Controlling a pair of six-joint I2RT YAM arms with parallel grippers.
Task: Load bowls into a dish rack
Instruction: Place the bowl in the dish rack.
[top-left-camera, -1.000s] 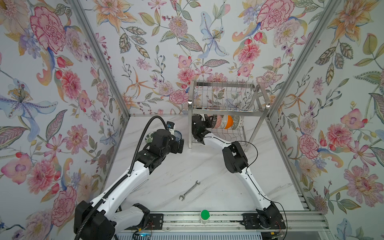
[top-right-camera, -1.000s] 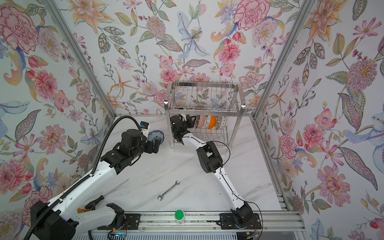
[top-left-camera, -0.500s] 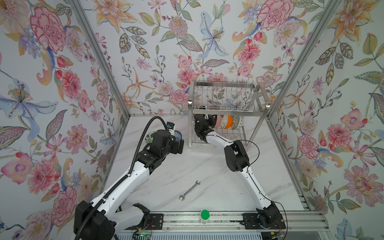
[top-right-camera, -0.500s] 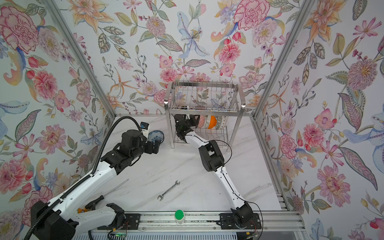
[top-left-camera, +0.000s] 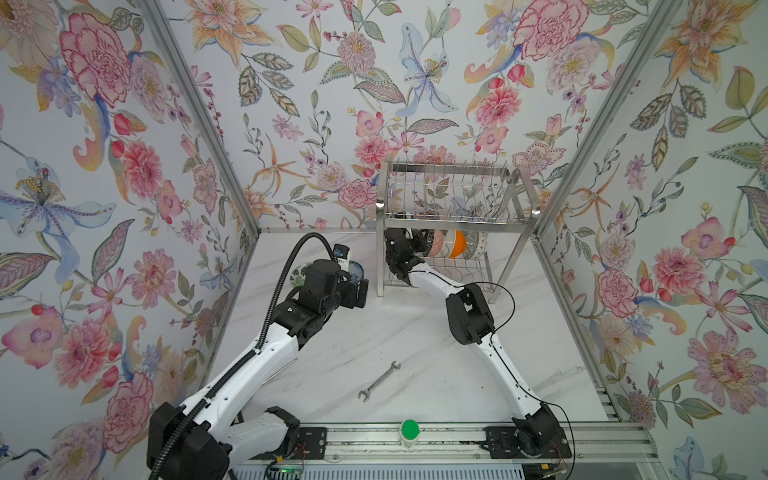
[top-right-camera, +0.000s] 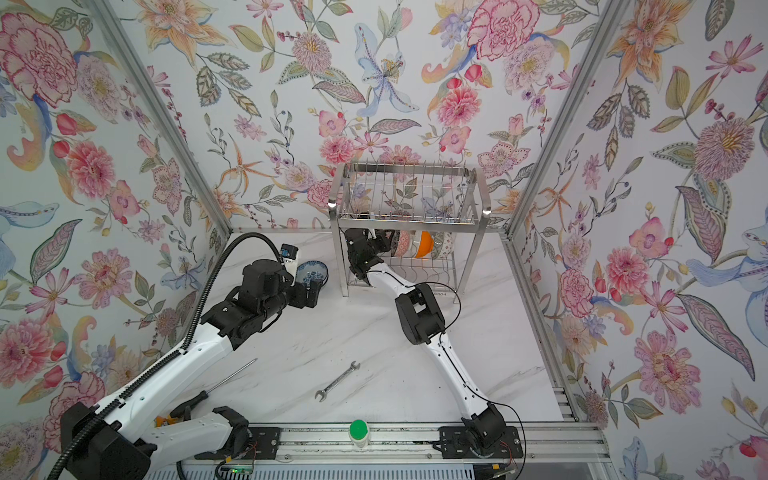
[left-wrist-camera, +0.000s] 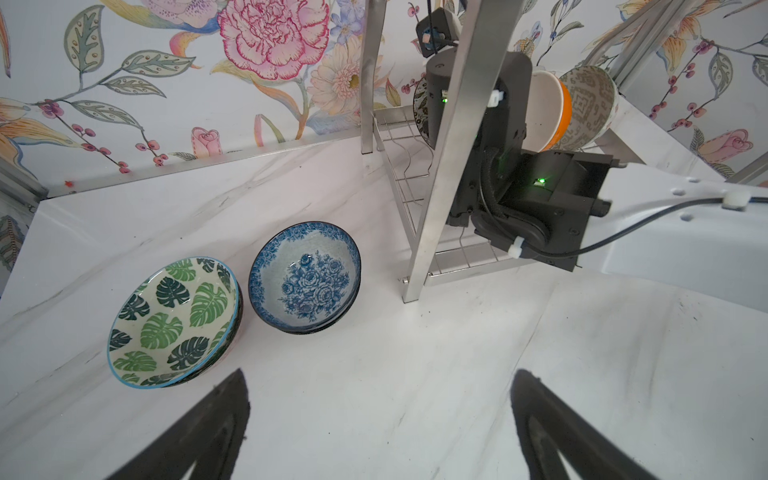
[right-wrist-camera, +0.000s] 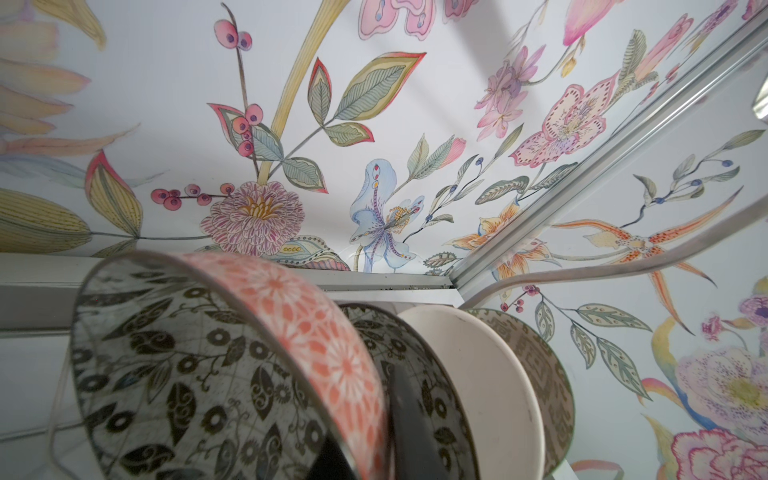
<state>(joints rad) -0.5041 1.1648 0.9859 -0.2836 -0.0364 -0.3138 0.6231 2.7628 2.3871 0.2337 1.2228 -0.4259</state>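
Nearest to us, a green knob (top-left-camera: 409, 430) stands on the front rail (top-left-camera: 457, 434). Behind it a wrench (top-left-camera: 379, 381) lies on the white marble table (top-left-camera: 415, 332), and a screwdriver (top-right-camera: 230, 376) lies partly under the left arm (top-right-camera: 174, 370).

Further in, the left gripper (left-wrist-camera: 380, 374) hangs over the table with its fingers spread wide and nothing between them. Just beyond it two bowls rest side by side on the table, near a leg of the rack: a green-leaf bowl (left-wrist-camera: 174, 322) and a blue-and-white bowl (left-wrist-camera: 305, 276).

At the back, the right gripper (right-wrist-camera: 361, 453) reaches into the lower tier of the dish rack (top-left-camera: 453, 222), with its fingers pinching the wall of a pink bowl (right-wrist-camera: 291, 332) that is black-and-white inside. This bowl stands on edge, first in a row with another black-and-white bowl (right-wrist-camera: 440, 395), an orange bowl (top-left-camera: 456, 243) and a grey patterned bowl (right-wrist-camera: 536, 365).
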